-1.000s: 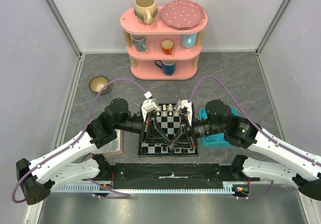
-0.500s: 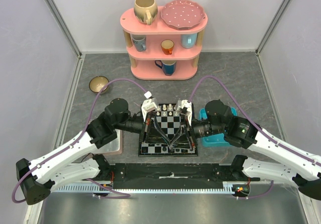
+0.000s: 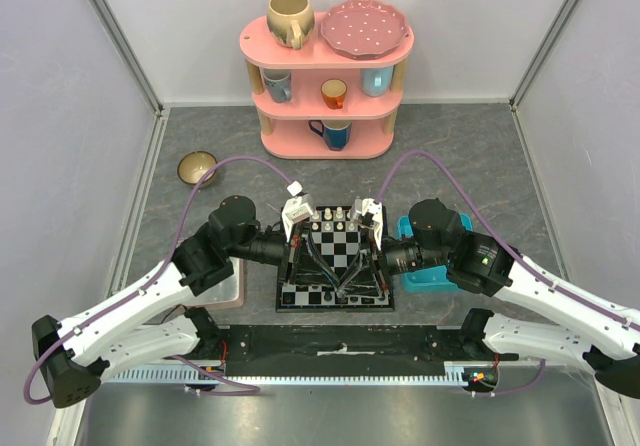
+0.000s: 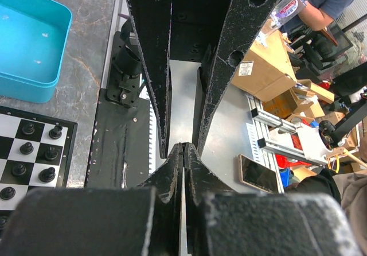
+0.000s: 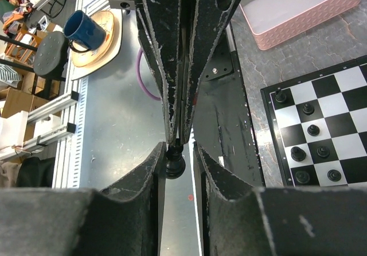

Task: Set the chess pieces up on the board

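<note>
The arms had not shifted in the top view since one second before: they stayed met over the near edge of the board.

On the grey table (image 3: pixel 460 166) the left arm (image 3: pixel 150 296) and the right arm (image 3: pixel 540 286) reached inward above the board (image 3: pixel 335 238), which lay between the pink tray (image 5: pixel 298 12) and the blue tray (image 4: pixel 23 43). The left end effector (image 4: pixel 182 150) was fully closed, its tips pinching the top of one black chess piece (image 5: pixel 175 165), raised in the air by the near edge of the board. The right end effector (image 5: pixel 178 148) was partly open, one finger on each side of this piece; if it touched the piece, I could not tell. Other black chess pieces (image 5: pixel 312 131) stood on the near rows of the board, and cream-white chess pieces (image 3: pixel 340 212) stood along its far edge.
</note>
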Motion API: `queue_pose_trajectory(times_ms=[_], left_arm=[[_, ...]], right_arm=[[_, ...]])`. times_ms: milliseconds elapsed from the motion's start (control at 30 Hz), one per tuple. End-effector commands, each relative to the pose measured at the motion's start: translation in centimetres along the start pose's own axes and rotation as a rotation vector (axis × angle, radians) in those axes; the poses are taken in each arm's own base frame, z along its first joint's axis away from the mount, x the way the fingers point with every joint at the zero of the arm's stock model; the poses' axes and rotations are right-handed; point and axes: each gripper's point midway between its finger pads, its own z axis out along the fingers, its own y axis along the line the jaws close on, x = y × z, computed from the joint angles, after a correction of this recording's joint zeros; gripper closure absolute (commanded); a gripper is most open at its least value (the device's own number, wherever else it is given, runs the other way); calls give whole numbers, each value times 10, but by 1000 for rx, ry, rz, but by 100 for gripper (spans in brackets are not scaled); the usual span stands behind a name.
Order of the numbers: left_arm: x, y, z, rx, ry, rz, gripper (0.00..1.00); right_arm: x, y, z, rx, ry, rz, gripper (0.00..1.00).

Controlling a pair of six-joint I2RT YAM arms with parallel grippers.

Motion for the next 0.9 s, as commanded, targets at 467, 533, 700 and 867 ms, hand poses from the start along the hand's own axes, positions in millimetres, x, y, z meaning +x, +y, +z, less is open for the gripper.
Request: queue_pose_trajectory(times_ms=[467, 533, 700, 867], left_arm=[[-7, -13, -1, 51, -8, 70, 98], [-7, -14, -1, 55, -7, 71, 98], [-7, -15, -1, 59, -6, 74, 98], [-6, -13, -1, 52, -6, 72, 98]], right_arm=[[-8, -8, -1, 53, -35, -17, 59], [-7, -9, -1, 60, -30, -16, 56], [-6, -10, 0, 65, -25, -12, 48], [-5, -8, 0, 51, -18, -7, 45]])
